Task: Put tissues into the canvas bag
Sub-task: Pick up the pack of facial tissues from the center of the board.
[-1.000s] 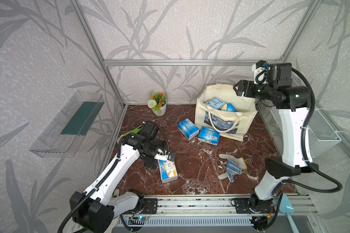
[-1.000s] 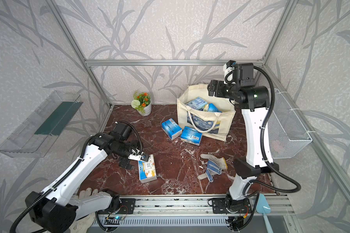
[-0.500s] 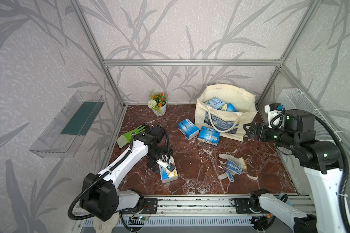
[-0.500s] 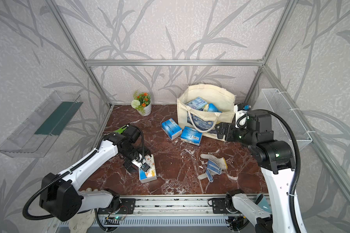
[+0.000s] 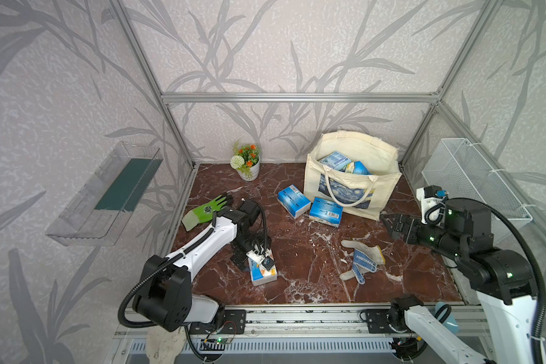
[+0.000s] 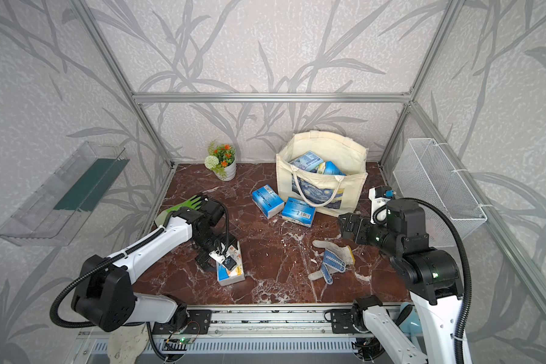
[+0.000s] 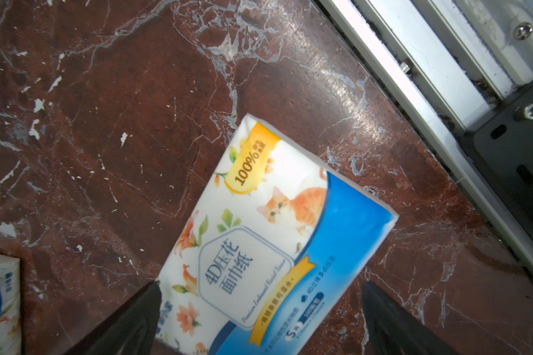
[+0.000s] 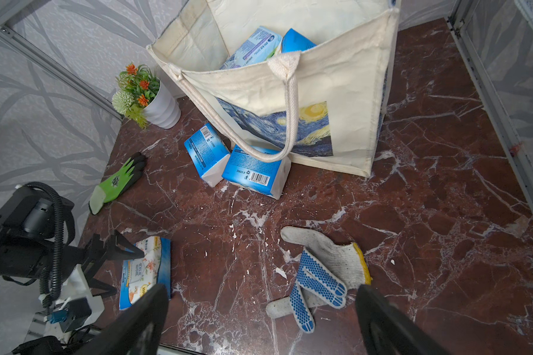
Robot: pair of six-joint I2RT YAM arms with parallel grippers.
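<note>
We have the left gripper [image 7: 260,287] low over the near pack [image 7: 274,230] of tissues, its fingers spread wide with one tip off each long side. Nothing is pinched yet, and we judge the straddle is set so the jaws can shut across the pack's narrow width. That pack lies flat on the marble tabletop [image 5: 312,252] close to the front rail, well apart from the canvas bag [image 5: 388,189]. The right gripper [image 8: 260,289] hangs empty and spread open near the bag's front corner, above the dotted glove [image 5: 360,261]. We take it to be keeping out of the left arm's way. The bag stands upright at the back with its mouth gaping, so a drop from above looks easy. Two packs [image 5: 334,160] already show inside it. Two more packs [image 5: 326,211] lie together at the foot of its front face, one under the drooping rope handle [image 8: 291,116]. The near pack is a soft brick in glossy film, white with orange flowers and a ginger cat. It also has a yellow badge and a blue sweep along one side. We expect it to give a little when squeezed.
</note>
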